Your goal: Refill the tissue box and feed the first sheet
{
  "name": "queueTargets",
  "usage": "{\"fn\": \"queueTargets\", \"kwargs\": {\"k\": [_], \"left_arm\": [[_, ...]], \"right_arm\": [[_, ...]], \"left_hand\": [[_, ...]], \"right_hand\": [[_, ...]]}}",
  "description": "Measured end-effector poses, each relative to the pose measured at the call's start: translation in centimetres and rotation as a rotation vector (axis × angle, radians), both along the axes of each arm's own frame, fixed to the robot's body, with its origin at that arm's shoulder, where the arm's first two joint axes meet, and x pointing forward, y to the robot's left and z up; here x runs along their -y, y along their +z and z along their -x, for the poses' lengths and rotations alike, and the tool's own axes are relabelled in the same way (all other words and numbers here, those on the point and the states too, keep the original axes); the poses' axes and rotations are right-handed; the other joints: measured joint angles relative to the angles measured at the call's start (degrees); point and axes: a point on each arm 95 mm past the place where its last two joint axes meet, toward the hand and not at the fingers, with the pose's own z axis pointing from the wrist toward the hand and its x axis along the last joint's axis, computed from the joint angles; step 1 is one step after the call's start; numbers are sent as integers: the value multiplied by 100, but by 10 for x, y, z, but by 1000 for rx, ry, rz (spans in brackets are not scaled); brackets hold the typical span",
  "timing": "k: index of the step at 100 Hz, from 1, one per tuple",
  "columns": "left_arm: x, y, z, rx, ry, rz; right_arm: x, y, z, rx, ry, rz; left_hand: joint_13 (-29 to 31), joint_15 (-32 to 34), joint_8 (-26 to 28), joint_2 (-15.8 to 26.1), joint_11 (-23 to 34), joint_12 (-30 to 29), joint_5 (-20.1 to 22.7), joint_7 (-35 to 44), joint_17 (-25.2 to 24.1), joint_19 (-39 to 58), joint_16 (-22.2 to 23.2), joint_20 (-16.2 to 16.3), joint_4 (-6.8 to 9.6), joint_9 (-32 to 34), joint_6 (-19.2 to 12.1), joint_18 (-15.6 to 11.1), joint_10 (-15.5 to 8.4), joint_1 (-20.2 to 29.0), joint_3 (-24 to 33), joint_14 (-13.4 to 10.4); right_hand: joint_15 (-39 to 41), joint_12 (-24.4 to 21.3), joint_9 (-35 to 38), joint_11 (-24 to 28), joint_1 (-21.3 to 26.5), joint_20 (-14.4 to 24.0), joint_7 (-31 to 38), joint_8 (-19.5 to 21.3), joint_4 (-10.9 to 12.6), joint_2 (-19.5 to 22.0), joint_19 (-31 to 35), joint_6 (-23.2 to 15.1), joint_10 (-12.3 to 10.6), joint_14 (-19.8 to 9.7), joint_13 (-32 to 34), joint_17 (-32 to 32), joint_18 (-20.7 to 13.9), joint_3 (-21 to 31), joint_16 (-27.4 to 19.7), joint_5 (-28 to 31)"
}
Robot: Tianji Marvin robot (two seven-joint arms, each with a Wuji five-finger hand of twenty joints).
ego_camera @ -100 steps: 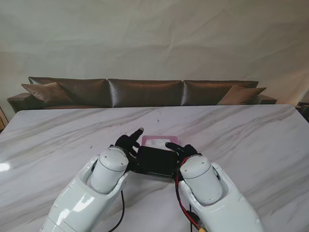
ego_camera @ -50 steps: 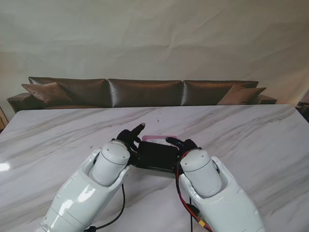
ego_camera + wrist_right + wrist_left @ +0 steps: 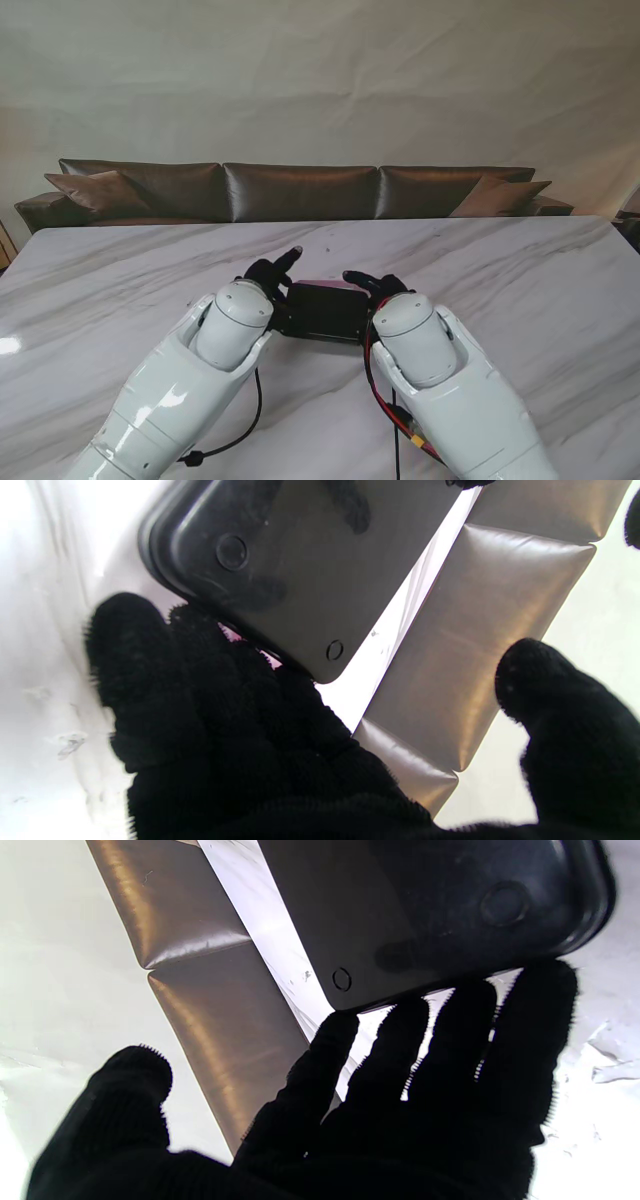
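Stand view: both gloved hands grasp a black tissue box (image 3: 322, 310) between them.
Left hand (image 3: 268, 277), right hand (image 3: 374, 287); smooth underside faces up, pink edge beyond.

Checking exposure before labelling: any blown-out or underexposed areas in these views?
Both wrist views: marble table clips to white, gloved left robot hand and right robot hand crush to black. Stand view: evenly lit, small glare at table's left edge.

box (image 3: 322, 309): on table (image 3: 520, 270), centre, just in front of me
left hand (image 3: 268, 276): at box's left end, fingers (image 3: 450, 1040) at its edge
right hand (image 3: 375, 286): at box's right end, fingers (image 3: 150, 645) touching its edge
sofa (image 3: 300, 190): behind table's far edge
cables (image 3: 385, 420): on table, between the arms, nearer to me than box
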Motion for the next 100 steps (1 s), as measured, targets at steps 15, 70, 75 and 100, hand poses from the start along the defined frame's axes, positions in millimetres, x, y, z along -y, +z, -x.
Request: {"fn": "queueTargets", "kwargs": {"k": [15,70,75,100], "left_arm": [[0,-2,-7,3,-2,-4],[8,3,-23,21,-16,-15],[9,4,-25,22,-18,-17],[10,5,-32,23,-30,-22]], "right_arm": [[0,2,-7,5,6,6],[6,2,-30,2,20,36],[6,2,-32,4,21,39],[6,3,-40,9,18,49]], "left_hand": [[0,0,0,0,0,-1,0,-31,2,5,0,0,0,0,2,-20,1,0,0,0],[-2,0,-14,0,-1,-3,-67,-44,15,38,0,4,0,-62,40,-93,78,0,0,-12],[-2,0,-14,0,-1,-3,-67,-44,15,38,0,4,0,-63,41,-95,80,0,0,-12],[-3,28,-19,0,-1,-3,-70,-92,18,-5,8,4,0,-63,43,-150,85,0,0,-24]], "right_hand": [[0,0,0,0,0,0,0,0,0,0,0,0,0,0,0,0,0,0,0,0],[0,-2,26,-6,2,0,0,0,0,0,0,0,1,9,0,0,8,0,0,13],[0,-3,26,-7,2,0,0,0,0,0,0,0,1,9,0,0,8,0,0,13],[0,-3,28,-7,3,0,0,0,0,0,0,0,1,9,2,0,8,0,0,15]]}}
